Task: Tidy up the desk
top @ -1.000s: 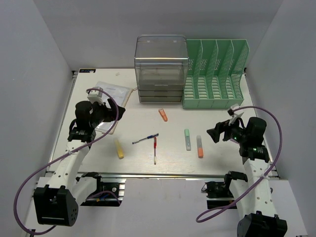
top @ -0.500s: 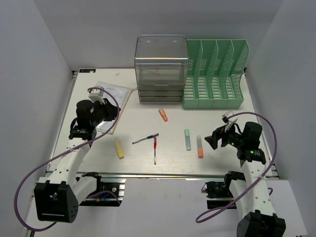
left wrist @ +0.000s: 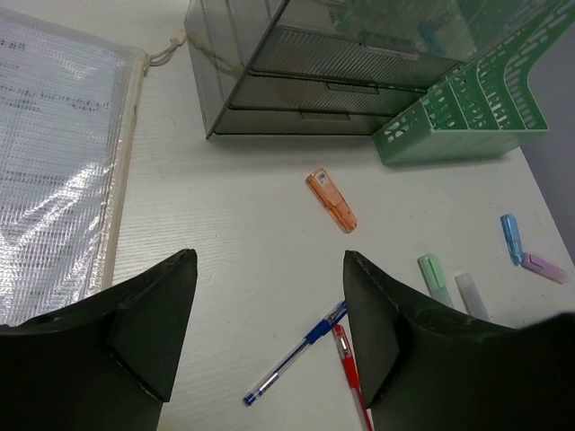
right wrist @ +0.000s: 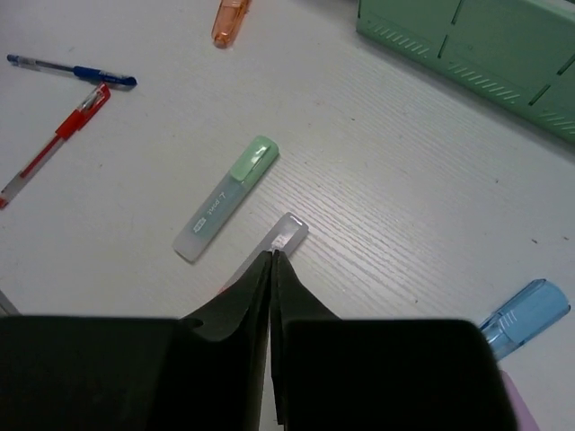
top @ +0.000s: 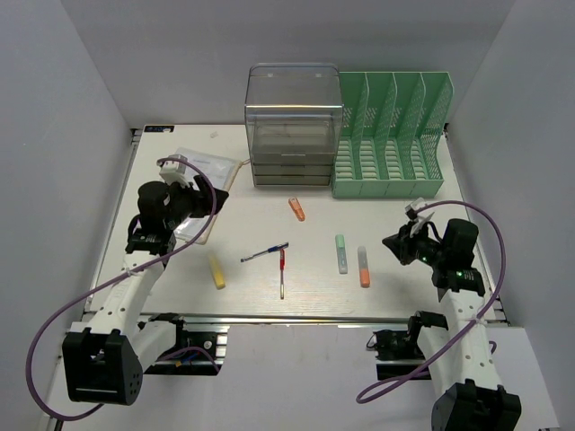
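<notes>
The desk is an off-white tabletop with loose items on it. A yellow highlighter, a blue pen and a red pen lie near the front. An orange highlighter lies nearer the drawers. A green highlighter and a clear-capped orange one lie side by side. My left gripper hovers open and holds nothing; in its wrist view the gripper frames the blue pen. My right gripper is shut on nothing, and its tip hangs over the clear cap.
A clear drawer unit and a green file rack stand at the back. A mesh zip pouch lies at the back left. A blue highlighter lies to my right gripper's right. A metal rail runs along the front edge.
My right gripper's jaws have gone from open to shut, and that arm has shifted slightly toward the near edge. The left arm has barely moved. No item has moved.
</notes>
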### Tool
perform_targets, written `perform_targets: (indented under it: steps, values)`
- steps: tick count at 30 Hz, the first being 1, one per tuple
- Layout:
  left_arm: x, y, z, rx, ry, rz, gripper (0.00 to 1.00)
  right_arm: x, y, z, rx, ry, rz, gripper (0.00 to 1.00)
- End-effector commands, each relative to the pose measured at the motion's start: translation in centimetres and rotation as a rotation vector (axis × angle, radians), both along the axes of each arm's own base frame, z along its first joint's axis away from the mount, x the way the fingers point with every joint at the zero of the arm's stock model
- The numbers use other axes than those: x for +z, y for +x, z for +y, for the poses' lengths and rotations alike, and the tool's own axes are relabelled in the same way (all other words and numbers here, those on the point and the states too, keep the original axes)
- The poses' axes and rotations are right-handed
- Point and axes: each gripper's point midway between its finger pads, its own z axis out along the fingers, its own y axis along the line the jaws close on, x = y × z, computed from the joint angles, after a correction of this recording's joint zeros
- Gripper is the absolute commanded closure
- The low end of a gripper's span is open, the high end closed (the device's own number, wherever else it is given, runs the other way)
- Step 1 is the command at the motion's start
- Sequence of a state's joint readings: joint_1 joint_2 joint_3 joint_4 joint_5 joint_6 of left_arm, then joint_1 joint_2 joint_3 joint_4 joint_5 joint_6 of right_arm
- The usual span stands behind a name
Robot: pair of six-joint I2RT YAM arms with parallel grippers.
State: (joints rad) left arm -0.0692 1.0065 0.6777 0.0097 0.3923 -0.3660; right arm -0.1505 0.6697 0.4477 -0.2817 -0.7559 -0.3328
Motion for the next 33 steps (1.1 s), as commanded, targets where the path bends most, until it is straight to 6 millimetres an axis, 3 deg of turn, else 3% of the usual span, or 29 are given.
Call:
perform_targets:
  steps: [1, 2, 4, 7, 8, 9, 11, 13, 16, 17, 18, 20, 21, 22, 24, 28, 33]
  values:
    - [0.1, 0.1, 0.4, 0.032, -0.003, -0.004, 0.24, 1.6, 1.1, -0.5, -0.034, -0.006, -0.052, 0.93]
    - [-0.1, 0.4, 1.1, 0.078, 0.005, 0.003, 0.24, 1.5, 1.2, -0.6, -0.042, -0.006, -0.045, 0.84]
    - [-0.3, 0.7, 1.9, 0.133, 0.007, 0.012, 0.25, 1.4, 1.3, -0.8, -0.061, 0.001, -0.03, 0.54]
    - [-2.6, 0.9, 4.1, 0.265, 0.044, 0.09, 0.33, 1.5, 1.5, -0.8, -0.067, 0.006, -0.028, 0.35]
    - [-3.2, 1.1, 4.6, 0.291, 0.061, 0.115, 0.5, 1.4, 1.5, -0.8, -0.071, 0.007, -0.024, 0.35]
    - [-4.2, 1.4, 5.7, 0.332, 0.125, 0.165, 0.59, 1.5, 1.7, -1.0, -0.078, 0.004, -0.023, 0.34]
    - [-5.2, 2.0, 7.0, 0.38, 0.198, 0.22, 0.72, 1.6, 1.8, -1.1, -0.091, 0.005, -0.023, 0.33]
    - [-6.6, 2.5, 8.0, 0.413, 0.261, 0.29, 0.71, 1.6, 1.9, -1.3, -0.104, 0.001, -0.019, 0.32]
    - [-7.7, 3.7, 8.3, 0.432, 0.346, 0.367, 0.59, 1.8, 2.0, -1.4, -0.114, 0.0, -0.013, 0.31]
    - [-8.5, 3.5, 8.3, 0.423, 0.391, 0.417, 0.49, 1.8, 2.0, -1.4, -0.115, 0.0, -0.01, 0.31]
    - [-8.4, 4.9, 7.8, 0.421, 0.427, 0.437, 0.47, 2.0, 2.1, -1.4, -0.114, 0.0, -0.013, 0.31]
    - [-8.9, 5.3, 7.1, 0.392, 0.493, 0.493, 0.45, 2.1, 2.1, -1.5, -0.125, 0.002, -0.007, 0.31]
    - [-7.7, 6.6, 6.5, 0.386, 0.501, 0.471, 0.35, 2.3, 2.2, -1.5, -0.126, 0.0, -0.01, 0.3]
    - [-8.6, 6.9, 5.8, 0.372, 0.546, 0.493, 0.33, 2.3, 2.2, -1.6, -0.131, -0.004, -0.011, 0.28]
    - [-8.1, 7.9, 5.3, 0.357, 0.594, 0.483, 0.29, 2.5, 2.2, -1.7, -0.139, -0.006, -0.009, 0.28]
    - [-11.5, 8.6, 4.5, 0.321, 0.717, 0.532, 0.28, 2.9, 2.1, -1.7, -0.134, -0.005, -0.014, 0.27]
    - [-13.2, 9.5, 4.1, 0.349, 0.789, 0.512, 0.3, 3.1, 1.9, -1.6, -0.133, -0.008, -0.017, 0.27]
